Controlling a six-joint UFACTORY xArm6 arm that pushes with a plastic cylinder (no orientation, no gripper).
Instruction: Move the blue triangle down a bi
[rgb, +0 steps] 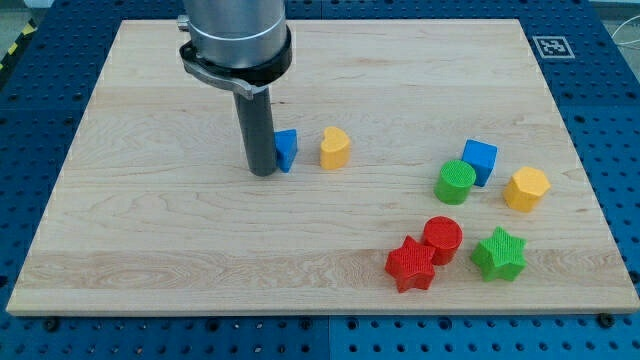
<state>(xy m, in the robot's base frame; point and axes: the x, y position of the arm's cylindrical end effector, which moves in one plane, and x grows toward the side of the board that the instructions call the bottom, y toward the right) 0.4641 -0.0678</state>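
The blue triangle sits on the wooden board, left of centre, partly hidden by my rod. My tip rests on the board right against the triangle's left side, at its lower edge. A yellow heart-shaped block stands just to the triangle's right, a small gap apart.
At the view's right lie a blue cube, a green cylinder and a yellow hexagon. Below them are a red cylinder, a red star and a green star.
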